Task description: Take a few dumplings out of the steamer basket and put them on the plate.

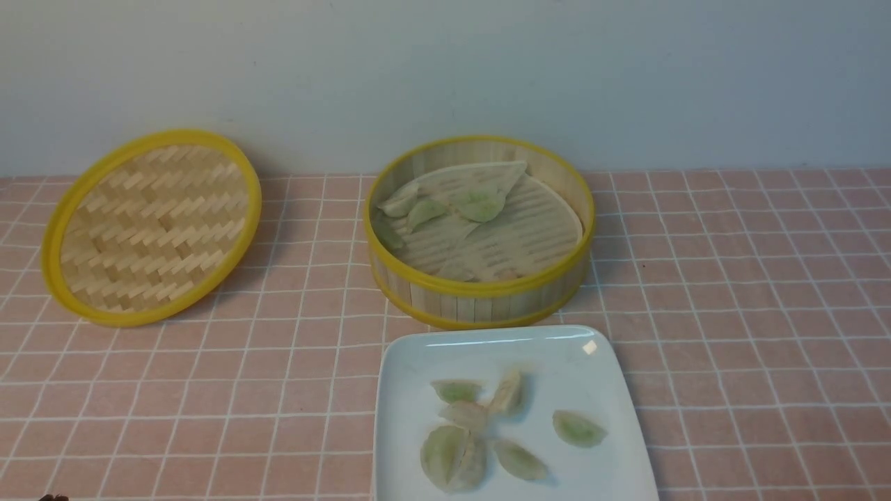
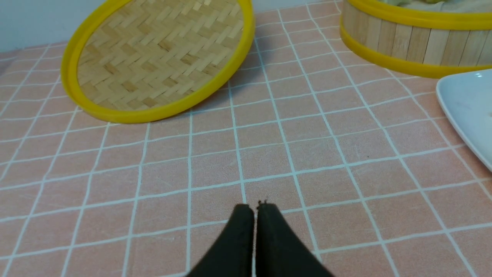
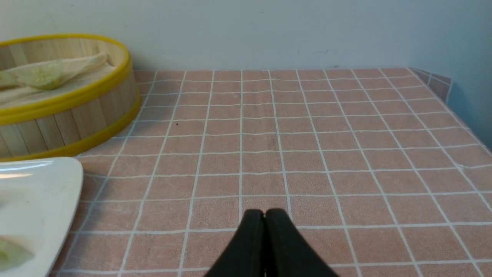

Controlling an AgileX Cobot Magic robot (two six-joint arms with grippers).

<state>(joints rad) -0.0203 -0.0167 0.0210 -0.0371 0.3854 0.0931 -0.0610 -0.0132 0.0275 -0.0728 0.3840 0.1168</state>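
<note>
The left hand (image 2: 255,209) has two black fingers (image 2: 238,238) that are smooth, wide at the back and thin at the rounded tips. The right hand (image 3: 264,215) looks the same: two plain black fingers (image 3: 280,242) with a dull, matte skin and no marks.

Dumplings (image 1: 480,424) lie on the plate (image 1: 411,369), before the steamer basket (image 1: 480,296); lid (image 1: 150,226) left.

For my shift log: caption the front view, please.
Several dumplings on the plate, others remain in the open steamer basket, lid aside.
</note>
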